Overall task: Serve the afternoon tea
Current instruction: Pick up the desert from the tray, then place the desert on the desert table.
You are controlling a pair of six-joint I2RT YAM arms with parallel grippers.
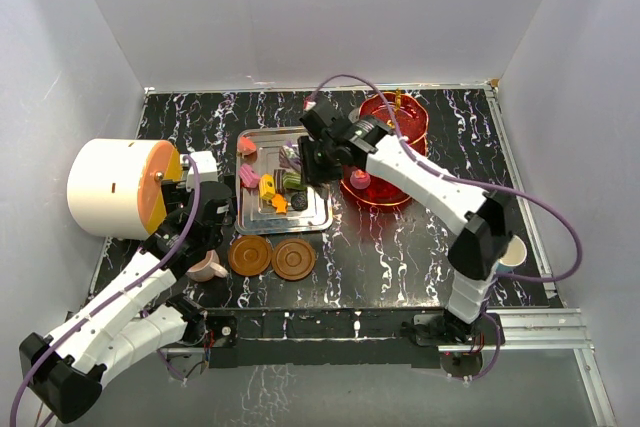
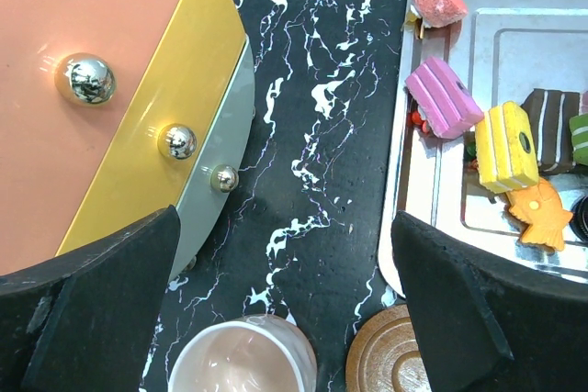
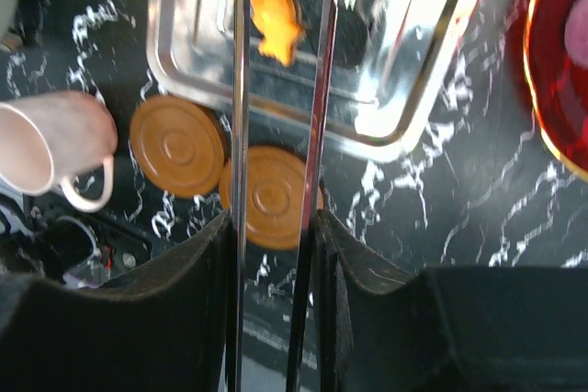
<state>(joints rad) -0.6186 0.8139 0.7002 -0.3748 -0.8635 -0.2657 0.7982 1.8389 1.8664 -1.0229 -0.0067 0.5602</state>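
Observation:
Several colourful sweets lie on the silver tray; a pink one, a yellow one and an orange fish show in the left wrist view. The red three-tier stand stands right of the tray with a pink sweet on its lowest tier. My right gripper is shut on metal tongs that reach over the tray. My left gripper hangs open just beyond the pink cup, holding nothing. Two brown saucers lie side by side at the front.
The big white drum with its orange face lies at the left, close to my left gripper. A pale cup rim shows behind the right arm's elbow. White walls close in the black marbled table.

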